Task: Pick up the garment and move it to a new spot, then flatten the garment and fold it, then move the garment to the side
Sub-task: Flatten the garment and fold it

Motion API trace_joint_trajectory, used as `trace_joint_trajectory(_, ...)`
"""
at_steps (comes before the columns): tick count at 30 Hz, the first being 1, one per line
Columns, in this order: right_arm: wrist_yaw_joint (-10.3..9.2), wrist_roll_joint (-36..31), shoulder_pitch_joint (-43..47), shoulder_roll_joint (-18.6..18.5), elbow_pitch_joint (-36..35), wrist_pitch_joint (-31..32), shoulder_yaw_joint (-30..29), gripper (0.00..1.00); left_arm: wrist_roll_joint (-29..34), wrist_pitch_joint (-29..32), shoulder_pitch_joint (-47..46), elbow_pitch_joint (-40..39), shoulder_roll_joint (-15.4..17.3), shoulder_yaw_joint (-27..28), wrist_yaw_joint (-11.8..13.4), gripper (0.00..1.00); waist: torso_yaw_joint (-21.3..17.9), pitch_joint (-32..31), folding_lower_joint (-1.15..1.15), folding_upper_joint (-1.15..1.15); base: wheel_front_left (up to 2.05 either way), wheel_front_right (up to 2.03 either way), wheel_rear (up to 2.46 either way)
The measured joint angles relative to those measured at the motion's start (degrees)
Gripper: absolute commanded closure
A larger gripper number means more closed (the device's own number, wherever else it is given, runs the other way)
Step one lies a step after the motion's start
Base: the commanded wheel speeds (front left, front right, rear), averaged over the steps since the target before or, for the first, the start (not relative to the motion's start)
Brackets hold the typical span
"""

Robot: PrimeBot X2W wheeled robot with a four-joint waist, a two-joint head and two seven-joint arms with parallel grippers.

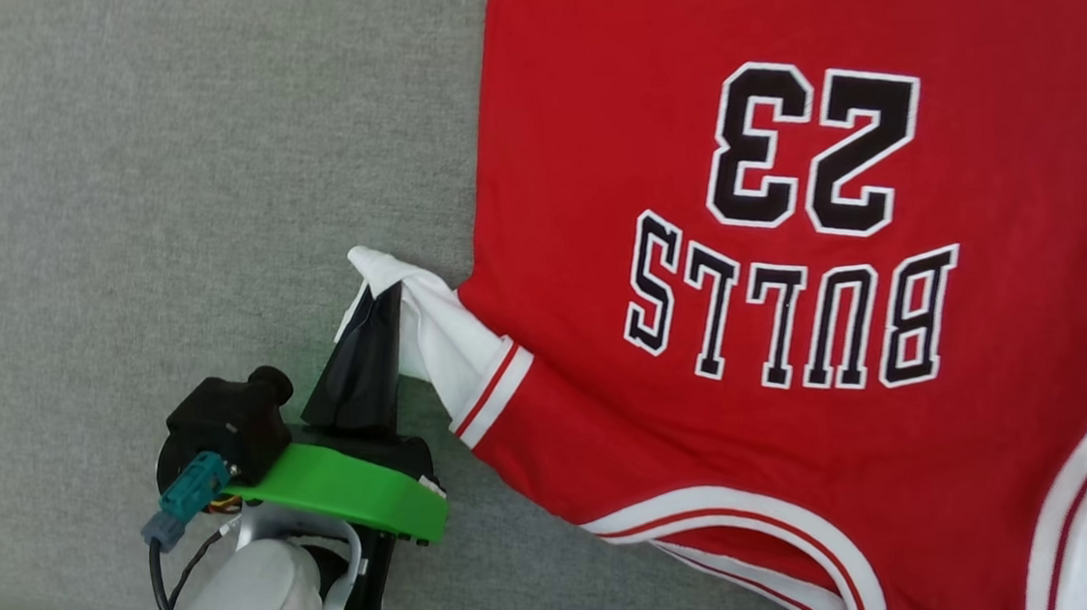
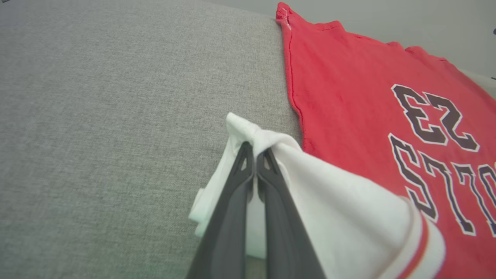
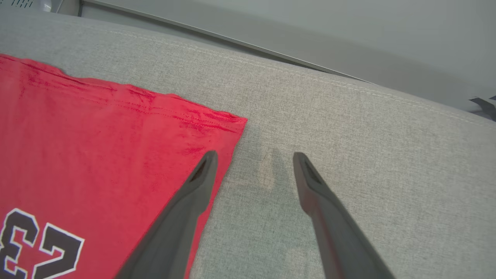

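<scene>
1. The garment (image 1: pixel 790 227), a red jersey shirt, lies spread on the grey fabric surface (image 1: pixel 155 180) with its print facing up. "BULLS 23" reads upside down in the head view. The body looks mostly flat.
2. Its white short sleeve (image 1: pixel 445 347), edged with red-and-white striped trim, is bunched and raised off the cloth on the robot's left side of the shirt.
3. Judged from its look, this is light, limp knit. It should sag from any pinch, drag on the textured cloth instead of gliding, and crease easily, but it is not fragile.
4. The best holds are likely the stitched edges: sleeve ends, shoulders and hem corners. Two holds set well apart should keep it flat.
5. The left gripper (image 1: pixel 386 298) has its two dark fingers pressed together on the sleeve's tip, pinching a fold of white fabric.
6. The right gripper (image 3: pixel 252 155) stands wide and holds nothing. It is at the shirt's far red hem corner, one finger over the red edge and the other over bare grey cloth. Whether it touches is unclear.
7. The shirt rests straight on the surface, not inside any container.
</scene>
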Motion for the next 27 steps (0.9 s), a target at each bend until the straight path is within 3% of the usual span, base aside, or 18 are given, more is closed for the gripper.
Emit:
trace_joint_trajectory(6,0.00,0.1,0.2,0.3,2.3,0.0,2.8,0.00,1.2,0.0,-0.6,1.1,-1.6,0.7,-1.5,1.00,2.5,3.8,0.00,0.00,0.00,0.00,0.00)
trace_joint_trajectory(11,-0.02,1.4,2.5,-2.1,2.4,0.5,4.8,0.00,1.7,-0.2,-0.7,1.9,-2.9,1.5,-2.5,1.00,3.8,5.3,0.00,0.00,0.00,0.00,0.00)
trace_joint_trajectory(12,-0.02,2.2,2.7,-2.6,2.2,0.6,4.8,0.55,1.8,-0.2,-0.7,2.2,-3.2,1.5,-2.9,1.00,3.9,5.3,0.00,0.00,0.00,0.00,0.00)
trace_joint_trajectory(13,-0.02,2.9,2.9,-3.0,1.9,0.5,4.8,1.00,1.8,-0.2,-0.7,2.5,-3.3,1.5,-3.2,1.00,4.0,5.3,0.00,0.00,0.00,0.00,0.00)
trace_joint_trajectory(17,-0.02,4.1,4.1,-3.6,1.3,-1.3,5.1,1.00,2.7,-0.4,-0.8,3.8,-3.5,1.8,-4.0,1.00,3.8,4.6,0.00,0.00,0.00,0.00,0.00)
trace_joint_trajectory(27,-0.01,7.7,5.8,-3.5,-0.4,-13.8,9.1,1.00,3.2,-0.4,1.2,8.3,-3.2,3.1,-4.8,1.00,2.1,-1.2,0.00,0.00,0.00,0.00,0.00)
